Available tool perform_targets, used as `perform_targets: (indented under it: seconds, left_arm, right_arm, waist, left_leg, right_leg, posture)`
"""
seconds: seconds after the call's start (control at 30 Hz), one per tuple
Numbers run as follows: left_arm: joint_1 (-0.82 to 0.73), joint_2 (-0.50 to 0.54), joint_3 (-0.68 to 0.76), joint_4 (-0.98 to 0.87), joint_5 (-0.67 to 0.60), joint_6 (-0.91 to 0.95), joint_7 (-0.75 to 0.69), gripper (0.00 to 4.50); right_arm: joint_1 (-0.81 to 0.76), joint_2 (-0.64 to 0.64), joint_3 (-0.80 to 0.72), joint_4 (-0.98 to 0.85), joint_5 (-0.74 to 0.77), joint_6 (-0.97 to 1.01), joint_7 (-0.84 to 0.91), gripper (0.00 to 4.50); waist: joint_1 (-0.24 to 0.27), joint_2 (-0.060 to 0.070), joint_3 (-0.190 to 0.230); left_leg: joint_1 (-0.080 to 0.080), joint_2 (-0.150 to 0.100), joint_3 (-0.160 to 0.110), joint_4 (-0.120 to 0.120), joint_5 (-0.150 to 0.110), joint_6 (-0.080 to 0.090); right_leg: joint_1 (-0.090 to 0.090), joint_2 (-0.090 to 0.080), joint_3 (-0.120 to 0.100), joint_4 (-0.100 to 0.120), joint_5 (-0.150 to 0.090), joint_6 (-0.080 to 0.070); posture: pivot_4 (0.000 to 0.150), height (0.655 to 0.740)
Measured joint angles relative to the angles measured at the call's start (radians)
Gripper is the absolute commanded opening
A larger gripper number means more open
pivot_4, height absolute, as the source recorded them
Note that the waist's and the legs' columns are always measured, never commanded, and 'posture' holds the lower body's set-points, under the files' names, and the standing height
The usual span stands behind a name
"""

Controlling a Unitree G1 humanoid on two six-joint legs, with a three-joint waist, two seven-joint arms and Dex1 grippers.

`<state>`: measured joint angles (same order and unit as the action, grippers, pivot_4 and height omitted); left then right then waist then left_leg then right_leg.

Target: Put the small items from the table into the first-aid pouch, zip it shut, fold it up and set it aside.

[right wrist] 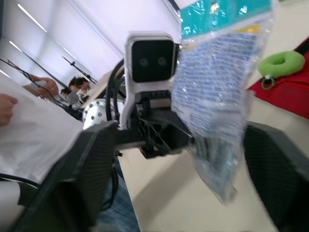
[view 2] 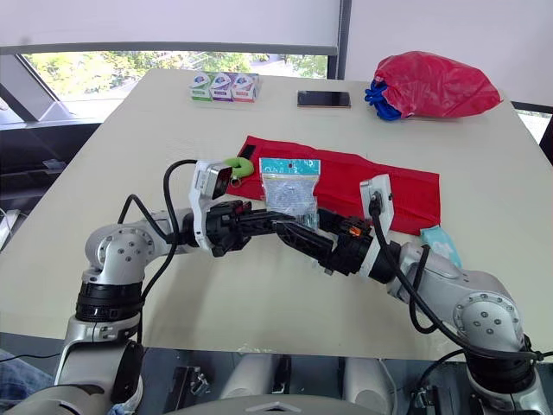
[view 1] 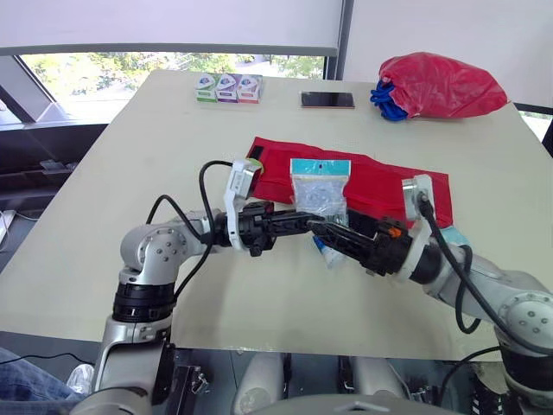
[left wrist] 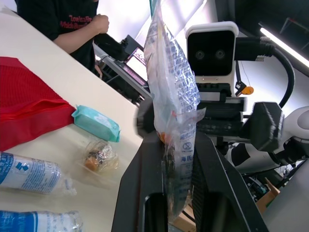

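Covering most of the head views: pale table (view 1: 104, 173). Red first-aid pouch (view 1: 380, 186) lies unfolded flat at mid-table, its long side running across. Can't tell if the zip is open.

Red plastic bag (view 1: 441, 85) is at the far right corner, well apart from the pouch, with something blue sticking out on its left.

Both arms meet over the near edge of the pouch. Left gripper (left wrist: 177, 145) is pinching the bottom of a clear packet (view 1: 319, 186) with a teal header card, fingers pressed onto it from both sides. The packet stands upright, off the table, header up, in front of the pouch. Right gripper (right wrist: 183, 130) faces the left one, fingers spread wide on either side of the packet's lower part. No contact visible.

Phone (view 1: 327, 100) lies flat at the far edge. Row of three small boxes (view 1: 228, 88) is to its left, touching each other.

Teal wipes pack (left wrist: 96, 123) is on the table just beside the pouch's right end. Two wrapped bandage rolls (left wrist: 29, 171) lie side by side on the table near the pouch's front edge. Green ring (view 2: 232, 164) is at the pouch's left end. Small clear sachet (left wrist: 99, 157) lies between the wipes pack and the rolls.
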<state>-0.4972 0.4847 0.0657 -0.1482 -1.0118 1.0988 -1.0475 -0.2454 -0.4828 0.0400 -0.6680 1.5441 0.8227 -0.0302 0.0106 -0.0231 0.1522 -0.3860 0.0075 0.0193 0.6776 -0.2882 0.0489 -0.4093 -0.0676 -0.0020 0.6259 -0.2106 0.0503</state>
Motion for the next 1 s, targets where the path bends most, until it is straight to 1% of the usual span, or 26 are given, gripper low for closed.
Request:
perform_targets:
  seconds: [0.03,0.1,0.13,0.17,0.2,0.4,0.47,0.53,0.6,0.63,0.67,0.7,0.73,0.83,0.9,1.0]
  left_arm:
    - [-0.001,0.0,-0.001,0.0,-0.003,0.0,-0.001,0.12]
    - [-0.001,0.001,-0.001,-0.001,-0.007,-0.001,-0.003,0.12]
    - [-0.001,0.003,-0.001,-0.001,-0.008,-0.004,-0.007,0.12]
    - [-0.001,0.005,-0.001,-0.001,-0.009,-0.005,-0.011,0.12]
    - [0.0,0.01,-0.003,-0.001,-0.009,-0.007,-0.017,0.12]
    - [0.002,0.037,-0.031,0.002,0.001,-0.032,-0.038,0.12]
    - [0.001,0.034,-0.036,0.006,0.01,-0.039,-0.032,1.06]
    - [-0.001,0.034,-0.037,0.017,0.021,-0.041,-0.021,1.8]
    - [-0.006,0.04,-0.037,0.036,0.037,-0.043,-0.013,2.79]
    - [-0.008,0.052,-0.036,0.049,0.052,-0.05,-0.013,3.28]
    - [-0.009,0.064,-0.035,0.054,0.062,-0.058,-0.014,3.63]
    - [-0.009,0.074,-0.035,0.058,0.07,-0.064,-0.014,4.13]
    - [-0.011,0.106,-0.034,0.073,0.102,-0.1,-0.027,4.47]
    - [-0.022,0.163,-0.016,0.137,0.192,-0.203,-0.035,4.47]
    - [-0.037,0.171,-0.009,0.174,0.243,-0.263,-0.033,4.47]
    - [-0.098,0.169,-0.023,0.293,0.395,-0.452,0.013,4.47]
  right_arm:
    - [0.0,0.003,0.0,0.006,0.0,-0.004,-0.007,1.91]
    - [0.0,0.014,0.0,0.015,0.003,-0.016,-0.024,0.92]
    - [0.0,0.017,-0.002,0.016,0.012,-0.024,-0.029,0.55]
    - [0.0,0.017,-0.002,0.016,0.019,-0.027,-0.03,0.28]
    - [0.0,0.017,-0.002,0.016,0.024,-0.027,-0.032,0.15]
    - [0.009,0.009,0.005,0.015,0.035,-0.026,-0.04,0.14]
    - [0.011,0.005,0.005,0.016,0.034,-0.027,-0.042,0.14]
    - [0.012,0.003,0.001,0.016,0.032,-0.032,-0.045,0.14]
    - [0.024,-0.002,-0.003,0.015,0.031,-0.043,-0.045,0.14]
    - [0.035,-0.007,-0.006,0.014,0.032,-0.045,-0.043,0.14]
    - [0.042,-0.013,-0.01,0.014,0.032,-0.045,-0.043,0.14]
    - [0.049,-0.02,-0.012,0.014,0.032,-0.046,-0.043,0.14]
    - [0.079,-0.042,-0.027,0.011,0.033,-0.048,-0.039,0.14]
    - [0.147,-0.094,-0.072,0.005,0.036,-0.049,-0.03,0.14]
    - [0.169,-0.109,-0.09,0.0,0.037,-0.049,-0.023,0.14]
    - [0.229,-0.151,-0.115,-0.036,0.043,-0.051,-0.002,0.14]
  waist:
    - [0.0,0.0,0.0]
    - [-0.001,0.0,0.0]
    - [-0.001,0.0,0.0]
    - [-0.001,0.0,0.0]
    - [-0.001,0.0,0.0]
    - [0.0,0.0,0.0]
    - [0.0,0.0,0.0]
    - [0.0,0.0,0.0]
    - [0.0,0.0,0.0]
    - [0.0,0.0,0.0]
    - [0.0,0.0,0.0]
    - [0.0,0.0,0.0]
    - [0.0,0.0,0.0]
    - [0.002,0.0,0.0]
    - [0.003,0.0,0.0]
    - [0.006,0.0,0.0]
  left_leg:
    - [0.0,0.0,0.0,0.0,0.0,0.0]
    - [0.0,0.0,0.0,0.0,0.0,0.0]
    - [0.0,0.0,0.0,0.0,0.0,0.0]
    - [-0.001,0.0,0.0,0.0,0.0,0.0]
    - [-0.001,0.0,0.0,0.0,0.0,0.0]
    - [-0.001,0.0,0.0,0.0,0.0,0.0]
    - [-0.001,0.0,0.0,0.0,0.0,0.0]
    - [-0.001,0.0,0.0,0.0,0.0,0.0]
    - [-0.001,0.0,0.0,0.0,0.0,0.0]
    - [-0.002,0.0,0.0,0.0,0.0,0.0]
    - [-0.002,0.0,0.0,0.0,0.0,0.0]
    - [-0.002,0.0,0.0,0.0,0.0,0.0]
    - [-0.002,0.0,0.0,0.0,0.0,0.0]
    - [-0.002,0.0,0.0,0.0,0.0,0.0]
    - [-0.003,0.0,0.0,0.0,0.0,0.0]
    - [-0.004,0.0,-0.001,0.0,0.0,0.0]
  right_leg:
    - [0.0,0.0,0.0,0.0,0.0,0.0]
    - [0.0,0.0,0.0,0.0,0.0,0.0]
    - [-0.001,0.0,0.0,0.0,0.0,0.0]
    - [-0.001,0.0,0.0,0.0,0.0,0.0]
    - [-0.001,0.0,0.0,0.0,0.0,0.0]
    - [-0.001,0.0,0.0,0.0,0.0,0.0]
    - [-0.001,0.0,0.0,0.0,0.0,0.0]
    - [-0.002,0.0,0.001,0.0,0.0,0.0]
    - [-0.002,0.001,0.0,0.0,0.0,0.0]
    - [-0.002,0.001,0.0,0.0,0.0,0.0]
    - [-0.002,0.001,0.0,0.0,0.0,0.0]
    - [-0.002,0.001,0.001,0.0,0.0,0.0]
    - [-0.002,0.001,0.001,0.0,0.0,0.0]
    - [-0.002,0.001,0.0,-0.001,0.0,0.0]
    - [-0.002,0.0,0.0,-0.001,0.0,0.0]
    - [-0.002,0.0,0.0,-0.001,0.0,0.0]
  posture:
    - [0.15,0.74]
    - [0.15,0.74]
    - [0.15,0.74]
    - [0.15,0.74]
    - [0.15,0.74]
    - [0.15,0.74]
    - [0.15,0.74]
    - [0.15,0.74]
    - [0.15,0.74]
    - [0.15,0.74]
    - [0.15,0.74]
    - [0.15,0.74]
    - [0.15,0.74]
    - [0.15,0.74]
    - [0.15,0.74]
    - [0.15,0.74]
